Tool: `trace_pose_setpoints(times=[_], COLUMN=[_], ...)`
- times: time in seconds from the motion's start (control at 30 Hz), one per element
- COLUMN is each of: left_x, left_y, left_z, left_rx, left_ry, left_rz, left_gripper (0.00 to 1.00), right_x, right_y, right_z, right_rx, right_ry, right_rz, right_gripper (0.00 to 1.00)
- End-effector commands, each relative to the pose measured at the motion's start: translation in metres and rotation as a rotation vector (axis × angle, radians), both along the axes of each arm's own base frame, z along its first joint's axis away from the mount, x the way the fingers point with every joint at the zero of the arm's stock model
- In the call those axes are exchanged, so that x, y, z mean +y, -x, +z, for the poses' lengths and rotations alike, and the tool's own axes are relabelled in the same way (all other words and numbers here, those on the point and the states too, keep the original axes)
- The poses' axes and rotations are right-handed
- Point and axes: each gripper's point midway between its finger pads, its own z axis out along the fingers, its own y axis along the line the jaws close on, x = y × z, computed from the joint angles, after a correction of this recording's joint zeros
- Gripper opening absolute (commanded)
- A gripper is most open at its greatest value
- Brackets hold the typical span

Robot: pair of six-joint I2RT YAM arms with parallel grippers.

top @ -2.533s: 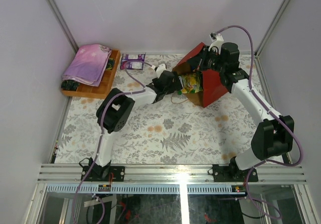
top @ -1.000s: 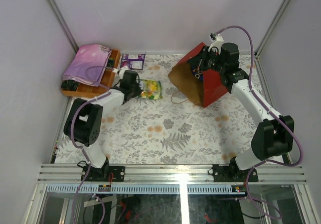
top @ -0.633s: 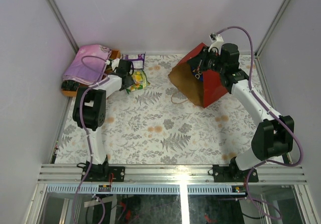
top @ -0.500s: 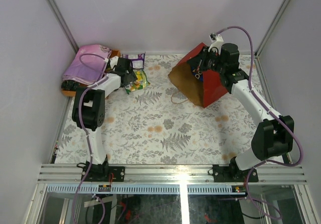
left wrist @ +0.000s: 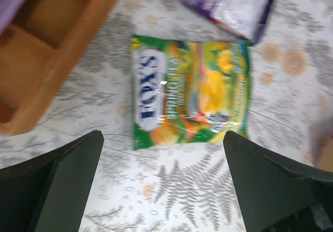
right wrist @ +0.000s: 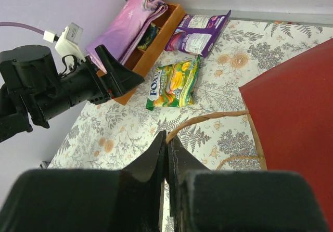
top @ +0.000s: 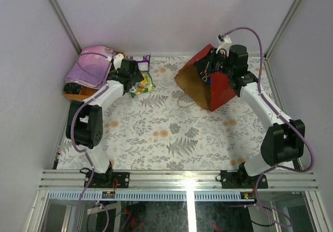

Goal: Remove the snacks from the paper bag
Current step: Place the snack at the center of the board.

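left claw [left wrist: 162,136]: spread wide, gripping nothing, hovering over the candy bag [left wrist: 190,94].
candy bag: lies flat on the table [top: 171,133], just beside the wooden tray [left wrist: 57,50]. Its white patch reads "FOX'S"; the smaller print beside it is partly readable: "SPRING".
purple pack [left wrist: 223,3]: just beyond the candy bag, cut off at the left wrist view's top edge, writing unreadable.
right claw [right wrist: 166,138]: fingers pressed together at the paper bag's mouth; whether they pinch its edge cannot be told.
paper bag [top: 221,89]: red outside, brown inside, at the table's far right, with a cord handle [right wrist: 208,120] trailing on the table.
inside the paper bag: a blue package with white lettering.
cloth [right wrist: 125,29]: pink-purple, folded on the wooden tray.
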Motion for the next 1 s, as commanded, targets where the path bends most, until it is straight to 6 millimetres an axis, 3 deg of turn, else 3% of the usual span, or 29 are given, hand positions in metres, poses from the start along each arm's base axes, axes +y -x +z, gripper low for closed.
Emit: trace_pose_setpoints(times=[0.0,0.07,0.17,0.27,0.37,0.53,0.8,0.87,0.97], left_x=[-0.053,-0.097,-0.160,-0.205,-0.231,-0.241,-0.242,-0.242,-0.243], left_y=[-0.022,-0.026,-0.015,0.000,0.009,0.006,0.008,0.010,0.015], left_z=[0.013,0.003,-0.017,-0.032,-0.034,-0.048,-0.090,-0.090,-0.067], left_rx=[-0.109,-0.113,-0.069,-0.083,-0.121,-0.097,-0.003,0.003,-0.074], left_ry=[0.158,0.259,0.222,0.177,0.195,0.183,0.154,0.147,0.138], left_rz=[-0.225,-0.372,-0.524,-0.636,-0.674,-0.682,-0.687,-0.689,-0.690], left_gripper=[0.99,1.00,1.00,1.00,1.00,1.00,1.00,1.00,1.00], right_x=[0.012,0.012,0.012,0.011,0.010,0.008,0.008,0.009,0.008], right_y=[0.008,0.007,0.008,0.010,0.011,0.012,0.012,0.012,0.013], right_z=[0.036,0.036,0.035,0.035,0.035,0.035,0.033,0.033,0.034], right_rx=[-0.092,-0.092,-0.088,-0.089,-0.092,-0.096,-0.096,-0.093,-0.098], right_ry=[-0.050,-0.050,-0.048,-0.040,-0.035,-0.026,-0.022,-0.022,-0.019], right_rz=[0.061,0.060,0.063,0.060,0.059,0.054,0.056,0.059,0.059], right_gripper=[0.00,0.00,0.00,0.00,0.00,0.00,0.00,0.00,0.00])
